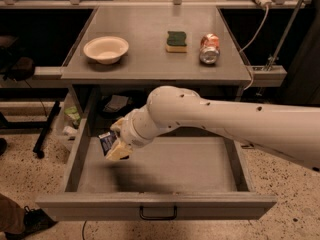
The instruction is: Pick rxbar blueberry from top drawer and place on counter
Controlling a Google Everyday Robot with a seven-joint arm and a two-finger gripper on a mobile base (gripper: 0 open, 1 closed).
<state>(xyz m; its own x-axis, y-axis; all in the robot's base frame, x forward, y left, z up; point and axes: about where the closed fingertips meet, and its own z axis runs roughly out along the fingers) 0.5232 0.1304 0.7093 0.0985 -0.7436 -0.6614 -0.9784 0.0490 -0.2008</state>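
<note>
Dark rxbar [106, 142] in gripper [118, 147] above drawer [155, 207]

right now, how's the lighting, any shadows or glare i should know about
Camera view: the counter is evenly lit with no strong glare; the recess beneath it, behind the top drawer, is dark; the gripper, shut on the rxbar blueberry over the drawer's image-left side, throws a soft shadow on the drawer floor.
</note>
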